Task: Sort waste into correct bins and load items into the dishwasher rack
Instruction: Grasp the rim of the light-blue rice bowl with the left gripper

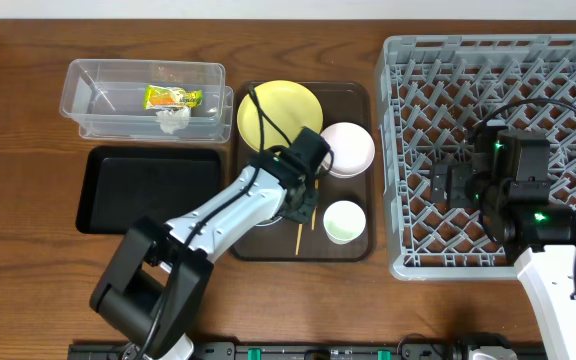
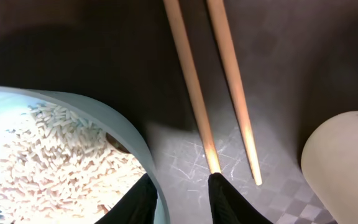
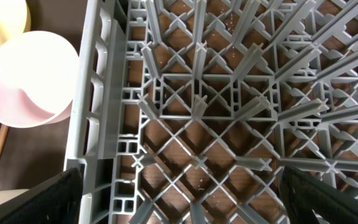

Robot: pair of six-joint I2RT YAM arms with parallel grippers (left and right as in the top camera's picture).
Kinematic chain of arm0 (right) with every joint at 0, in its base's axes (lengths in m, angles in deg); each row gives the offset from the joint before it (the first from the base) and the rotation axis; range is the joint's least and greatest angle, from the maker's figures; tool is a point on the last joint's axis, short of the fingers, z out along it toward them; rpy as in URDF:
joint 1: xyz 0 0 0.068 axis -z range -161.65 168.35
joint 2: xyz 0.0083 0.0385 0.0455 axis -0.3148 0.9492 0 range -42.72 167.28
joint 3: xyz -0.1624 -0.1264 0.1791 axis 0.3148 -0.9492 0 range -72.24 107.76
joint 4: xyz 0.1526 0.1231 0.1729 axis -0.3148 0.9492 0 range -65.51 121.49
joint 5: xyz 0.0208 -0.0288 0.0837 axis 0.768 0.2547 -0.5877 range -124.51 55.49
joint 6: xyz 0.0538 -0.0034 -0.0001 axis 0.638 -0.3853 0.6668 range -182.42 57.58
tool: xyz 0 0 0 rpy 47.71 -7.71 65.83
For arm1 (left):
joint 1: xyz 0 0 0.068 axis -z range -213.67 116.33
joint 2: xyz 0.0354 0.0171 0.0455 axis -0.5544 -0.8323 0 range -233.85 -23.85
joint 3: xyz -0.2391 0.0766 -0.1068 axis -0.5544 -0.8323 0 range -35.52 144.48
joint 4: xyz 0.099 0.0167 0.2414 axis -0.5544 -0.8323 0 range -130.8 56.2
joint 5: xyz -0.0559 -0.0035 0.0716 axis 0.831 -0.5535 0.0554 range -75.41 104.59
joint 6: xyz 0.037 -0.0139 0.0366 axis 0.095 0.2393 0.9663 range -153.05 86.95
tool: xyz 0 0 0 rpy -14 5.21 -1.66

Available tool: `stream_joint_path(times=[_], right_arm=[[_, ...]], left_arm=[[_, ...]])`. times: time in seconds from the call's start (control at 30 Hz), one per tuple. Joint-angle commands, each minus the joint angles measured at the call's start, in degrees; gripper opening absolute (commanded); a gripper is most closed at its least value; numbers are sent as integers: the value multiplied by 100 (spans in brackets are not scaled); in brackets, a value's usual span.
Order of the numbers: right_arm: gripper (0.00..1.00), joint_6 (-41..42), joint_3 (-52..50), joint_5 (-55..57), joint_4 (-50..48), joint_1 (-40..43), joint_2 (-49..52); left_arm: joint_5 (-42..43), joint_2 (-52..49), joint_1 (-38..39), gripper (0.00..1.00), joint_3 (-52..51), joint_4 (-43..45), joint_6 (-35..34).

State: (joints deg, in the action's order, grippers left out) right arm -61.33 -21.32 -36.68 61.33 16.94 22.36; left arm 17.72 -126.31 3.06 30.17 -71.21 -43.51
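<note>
Narrowly parted, the jaws of the left gripper [image 2: 179, 199] are held low over the dark-brown serving tray [image 1: 360, 100]. Only a slim strip of tray floor and the light-blue bowl's rim are seen between the two black fingers [image 2: 132, 202], and nothing is gripped. The end of one chopstick is met by the tip of one finger. The rim of the light-blue bowl [image 2: 11, 112] is touched or just cleared by the other finger; which of the two cannot be told.

Two chopsticks [image 2: 191, 81] are counted, laid side by side on the serving tray. One light-blue bowl is counted, and loose white rice [image 2: 61, 162] is heaped inside it. Also on the serving tray are found one yellow plate [image 1: 283, 105] at its far edge, one white bowl [image 1: 348, 148] just beside that plate, and one small white cup [image 1: 344, 222] near its front right corner.

To the left of the serving tray two bins are set: one clear tub [image 1: 108, 95] farther back and one black tray [image 1: 148, 190] nearer the front. Inside the clear tub one snack wrapper [image 1: 173, 97] and one crumpled tissue [image 1: 173, 120] are seen. The wrapper's print is too small to be read.

To the right of the serving tray one grey dishwasher rack [image 1: 398, 120] is placed. Above its lattice the right gripper [image 3: 179, 186] is held with its jaws spread wide, nothing between them.
</note>
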Motion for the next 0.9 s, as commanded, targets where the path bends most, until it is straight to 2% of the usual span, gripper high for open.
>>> stream_joint_path(times=[0.0, 0.23, 0.4, 0.87], right_arm=[[99, 59, 125, -46, 9, 70, -68], [99, 59, 125, -48, 9, 68, -68], [99, 59, 125, -46, 9, 68, -68], [99, 59, 125, -48, 9, 68, -68]], left_arm=[[-280, -52, 33, 29, -98, -24, 35], [-282, -52, 33, 24, -103, -7, 35], [-284, -52, 33, 15, -107, -7, 35], [-555, -52, 33, 14, -323, 216, -13]])
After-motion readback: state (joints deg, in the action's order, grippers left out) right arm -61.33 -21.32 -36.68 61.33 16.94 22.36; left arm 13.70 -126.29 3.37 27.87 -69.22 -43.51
